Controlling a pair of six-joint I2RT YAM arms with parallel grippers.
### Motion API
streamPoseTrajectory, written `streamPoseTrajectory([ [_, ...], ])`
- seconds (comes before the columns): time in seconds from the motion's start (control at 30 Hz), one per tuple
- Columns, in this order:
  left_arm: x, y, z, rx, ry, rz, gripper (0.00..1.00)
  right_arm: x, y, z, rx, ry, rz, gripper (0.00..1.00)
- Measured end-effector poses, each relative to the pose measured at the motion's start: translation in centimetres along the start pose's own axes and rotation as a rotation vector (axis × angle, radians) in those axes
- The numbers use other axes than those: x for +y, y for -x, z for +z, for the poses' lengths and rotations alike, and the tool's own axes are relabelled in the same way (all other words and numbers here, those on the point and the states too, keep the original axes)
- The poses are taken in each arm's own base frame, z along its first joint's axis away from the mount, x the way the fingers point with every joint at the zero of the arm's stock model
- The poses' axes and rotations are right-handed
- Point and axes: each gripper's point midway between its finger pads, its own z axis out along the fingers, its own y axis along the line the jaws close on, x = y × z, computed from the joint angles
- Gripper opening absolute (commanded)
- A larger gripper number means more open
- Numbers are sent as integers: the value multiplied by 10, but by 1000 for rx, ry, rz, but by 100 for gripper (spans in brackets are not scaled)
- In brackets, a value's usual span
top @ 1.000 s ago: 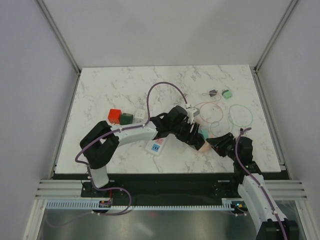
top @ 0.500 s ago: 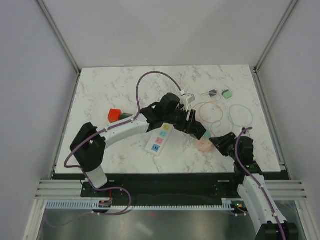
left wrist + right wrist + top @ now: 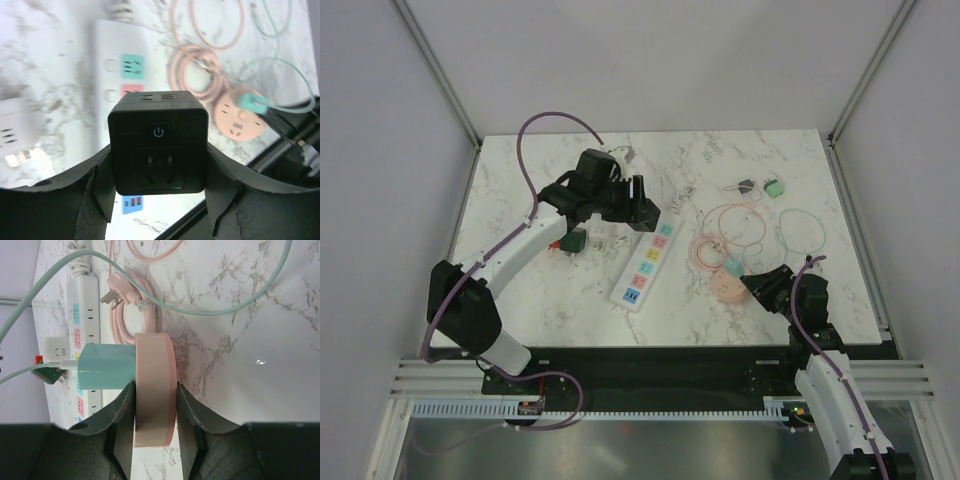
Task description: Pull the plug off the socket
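Left arm has swung forward and to its left since a second ago, off the socket [image 3: 645, 262]; left claw [image 3: 638, 207] is clamped on the black cube plug [image 3: 158, 145], which is out of the socket and held above it; socket lies flat on the tabletop [image 3: 520, 300], beneath and just right of that claw, now uncovered; right claw [image 3: 154, 400] unchanged, clamped on the pink round outlet [image 3: 154, 355]; teal plug [image 3: 107, 372] sits in that outlet, ahead of the claw.
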Motion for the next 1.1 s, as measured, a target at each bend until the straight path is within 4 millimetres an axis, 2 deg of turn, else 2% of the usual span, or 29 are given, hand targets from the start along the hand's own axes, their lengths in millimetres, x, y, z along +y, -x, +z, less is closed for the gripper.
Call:
streamPoseTrajectory([
  [0.13,52,20,1,-11,134,-72,2,0,0,0,0,1,-5,0],
  [0.27,91,16,22,38,223,-126,2,0,0,0,0,3,-11,0],
  [0.43,121,-11,61,158,296,-159,2,1,0,1,1,7,-19,0],
  [0.6,137,-29,76,218,349,-166,6,1,0,0,2,10,-23,0],
  [0.8,139,-23,77,208,362,-155,39,1,0,1,3,9,-23,0],
  [0.97,140,-24,77,212,363,-146,50,1,0,1,2,9,-23,0],
  [1.1,140,-24,77,214,362,-141,73,1,0,1,2,9,-22,0],
])
